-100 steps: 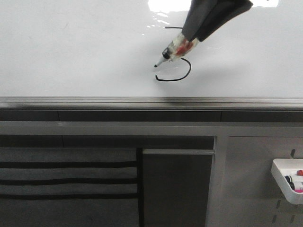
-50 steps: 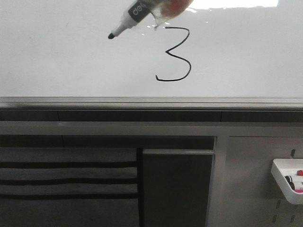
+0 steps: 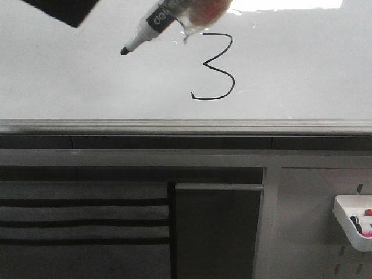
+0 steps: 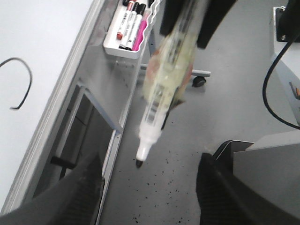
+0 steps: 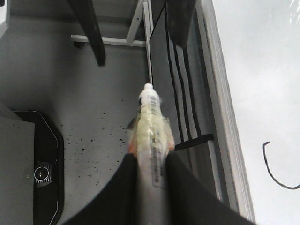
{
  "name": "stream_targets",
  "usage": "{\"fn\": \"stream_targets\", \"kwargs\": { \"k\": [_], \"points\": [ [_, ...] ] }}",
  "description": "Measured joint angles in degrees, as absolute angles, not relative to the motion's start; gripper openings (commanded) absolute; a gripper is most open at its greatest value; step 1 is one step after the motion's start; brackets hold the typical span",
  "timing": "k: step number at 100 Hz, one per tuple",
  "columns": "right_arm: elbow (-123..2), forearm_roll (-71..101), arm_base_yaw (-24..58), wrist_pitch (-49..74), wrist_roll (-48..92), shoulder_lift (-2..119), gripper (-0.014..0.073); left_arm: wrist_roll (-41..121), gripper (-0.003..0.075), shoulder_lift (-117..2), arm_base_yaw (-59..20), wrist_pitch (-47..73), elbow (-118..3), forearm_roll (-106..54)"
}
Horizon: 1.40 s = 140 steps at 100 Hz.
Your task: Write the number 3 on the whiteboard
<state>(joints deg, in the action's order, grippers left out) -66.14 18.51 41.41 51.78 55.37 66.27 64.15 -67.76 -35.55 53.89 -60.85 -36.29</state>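
Whiteboard (image 3: 70,81) with number 3 (image 3: 215,67), marker (image 3: 152,24) just beside.

Grey speckled floor (image 4: 187,187), grey pegboard panel (image 3: 308,232) with white tray (image 3: 351,224) of markers, dark slatted frame (image 3: 81,221).

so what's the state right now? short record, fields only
number 3: complete, thin black line on the whiteboard
marker: uncapped, tip off the board, up and left of the digit in the front view
right gripper: shut on the marker
left gripper: open, holding nothing
white tray: on the grey panel below the board, spare markers inside
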Motion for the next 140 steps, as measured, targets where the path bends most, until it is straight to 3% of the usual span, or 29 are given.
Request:
{"fn": "stream_targets", "kwargs": {
  "k": [29, 59, 89, 97, 107, 116, 140],
  "points": [
    [-66.14, 18.51, 41.41, 51.78, 55.47, 66.27, 0.0023, 64.60, 0.0384, -76.54, -40.42, 53.26, -67.04, -36.40],
    [-66.14, 18.40, 41.41, 51.78, 55.47, 66.27, 0.0023, 64.60, 0.0115, -77.33, -40.77, 53.42, -67.42, -35.74],
    [-66.14, 18.34, 41.41, 51.91, 55.59, 66.27, 0.0034, 66.60, -0.0018, -77.33, -40.99, 54.48, -67.42, -35.10],
    [-66.14, 18.34, 41.41, 52.00, 55.59, 66.27, 0.0097, 66.86, -0.0018, -77.33, -40.99, 54.48, -67.45, -35.10],
    [-66.14, 18.34, 41.41, 51.48, 55.59, 66.27, 0.0268, 66.63, -0.0018, -77.33, -40.99, 54.74, -67.45, -35.10],
    [-66.41, 18.34, 40.44, 51.49, 53.77, 66.14, 0.0359, 65.71, -0.0018, -77.33, -40.99, 54.28, -67.45, -34.82],
    [-69.76, 15.44, 30.52, 51.61, 44.32, 59.99, 0.0372, 57.16, -0.0018, -77.45, -34.07, 50.62, -67.45, -27.64]
  ]
}}
